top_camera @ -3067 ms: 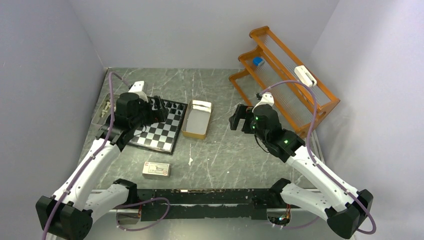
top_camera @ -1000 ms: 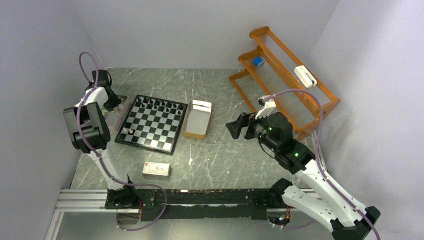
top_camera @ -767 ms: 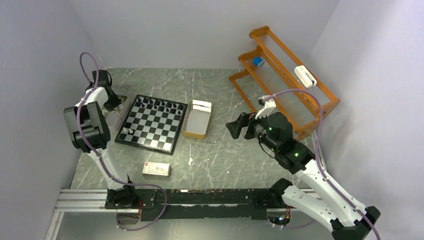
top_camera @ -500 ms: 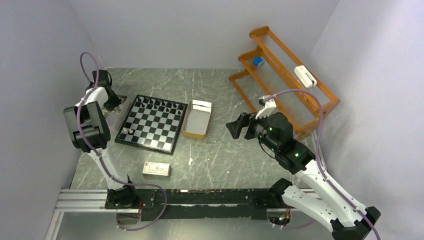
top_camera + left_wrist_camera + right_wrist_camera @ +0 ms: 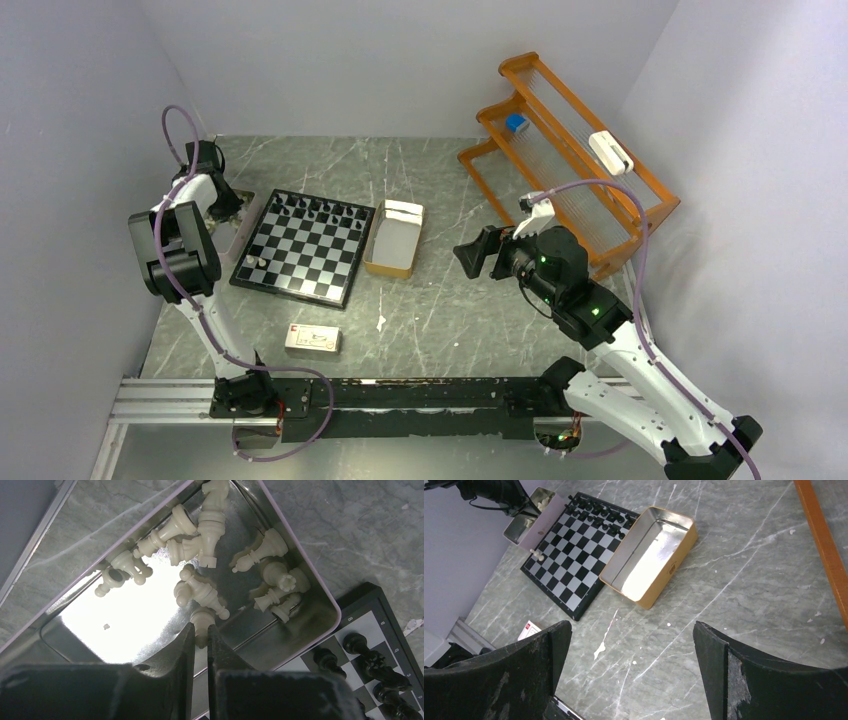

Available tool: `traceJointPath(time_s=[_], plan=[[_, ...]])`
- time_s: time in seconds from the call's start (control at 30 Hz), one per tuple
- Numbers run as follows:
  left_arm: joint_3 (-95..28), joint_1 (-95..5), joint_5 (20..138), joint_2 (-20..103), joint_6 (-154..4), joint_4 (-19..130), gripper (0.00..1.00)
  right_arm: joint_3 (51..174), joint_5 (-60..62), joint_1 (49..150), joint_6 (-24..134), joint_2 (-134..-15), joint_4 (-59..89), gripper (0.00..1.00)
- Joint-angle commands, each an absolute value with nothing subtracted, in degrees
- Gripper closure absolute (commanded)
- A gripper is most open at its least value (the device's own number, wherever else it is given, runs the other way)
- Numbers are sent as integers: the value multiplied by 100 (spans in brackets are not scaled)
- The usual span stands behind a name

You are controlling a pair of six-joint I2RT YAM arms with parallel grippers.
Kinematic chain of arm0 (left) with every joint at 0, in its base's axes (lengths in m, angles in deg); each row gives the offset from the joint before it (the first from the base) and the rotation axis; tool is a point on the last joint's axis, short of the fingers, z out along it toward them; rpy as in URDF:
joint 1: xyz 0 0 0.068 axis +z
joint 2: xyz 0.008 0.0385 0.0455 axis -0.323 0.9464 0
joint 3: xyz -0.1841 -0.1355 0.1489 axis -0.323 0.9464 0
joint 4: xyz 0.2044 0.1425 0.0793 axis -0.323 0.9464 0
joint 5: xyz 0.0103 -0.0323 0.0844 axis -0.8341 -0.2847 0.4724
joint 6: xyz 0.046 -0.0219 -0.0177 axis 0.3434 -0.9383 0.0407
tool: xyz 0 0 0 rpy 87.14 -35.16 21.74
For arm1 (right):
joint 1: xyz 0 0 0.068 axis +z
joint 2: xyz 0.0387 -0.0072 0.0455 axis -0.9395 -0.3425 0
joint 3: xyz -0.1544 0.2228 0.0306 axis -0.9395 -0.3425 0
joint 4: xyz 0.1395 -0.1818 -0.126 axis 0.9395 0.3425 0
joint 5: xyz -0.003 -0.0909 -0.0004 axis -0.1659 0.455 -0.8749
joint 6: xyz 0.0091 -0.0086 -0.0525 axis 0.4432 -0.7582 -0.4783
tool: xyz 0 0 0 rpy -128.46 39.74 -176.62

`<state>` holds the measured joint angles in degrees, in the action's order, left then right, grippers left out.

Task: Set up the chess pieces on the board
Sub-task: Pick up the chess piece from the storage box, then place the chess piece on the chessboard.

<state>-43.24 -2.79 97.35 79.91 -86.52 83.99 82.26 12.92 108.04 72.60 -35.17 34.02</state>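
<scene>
Grey, white-veined stone-look table (image 5: pixel 440 310) is enclosed by pale walls. The left gripper (image 5: pixel 199 630) is pinched on a pale piece (image 5: pixel 202 619), its dark matte fingers almost together, inside a mirror-bright metal tray (image 5: pixel 115 630) with a pinkish rim. More pale pieces (image 5: pixel 210 530), smooth and lathe-turned in shape, are strewn on their sides from 10 to 2 o'clock of the fingertips. At 4 o'clock a corner of the board (image 5: pixel 372 625) is seen, black-rimmed, with glossy black pieces (image 5: pixel 357 647) on it and an 8 printed on the rim.

From above, the tray is set just at 9 o'clock of the board, black pieces are lined along its far edge, and a pale pair (image 5: pixel 257 261) stands at its near left corner. The right gripper (image 5: pixel 631 630) is spread wide above bare table, at 3 o'clock of a tan box (image 5: pixel 393 238) with a shiny lining. Print on the white-and-red carton (image 5: pixel 313 340) cannot be read.
</scene>
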Motion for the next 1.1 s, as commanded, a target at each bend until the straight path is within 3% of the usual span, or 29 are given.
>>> traceJointPath(time_s=[0.0,0.33,1.07], plan=[[-4526,-232,9741,7972,-8609,8418,88,8281,1418,10833,7269,-3454,3475,3],[-4587,-231,9809,7405,-8783,8743,90,8312,1476,10838,7259,-3430,3584,4],[-3307,-496,9229,5389,-8742,9656,89,8316,1258,10833,7298,-3321,3696,4]])
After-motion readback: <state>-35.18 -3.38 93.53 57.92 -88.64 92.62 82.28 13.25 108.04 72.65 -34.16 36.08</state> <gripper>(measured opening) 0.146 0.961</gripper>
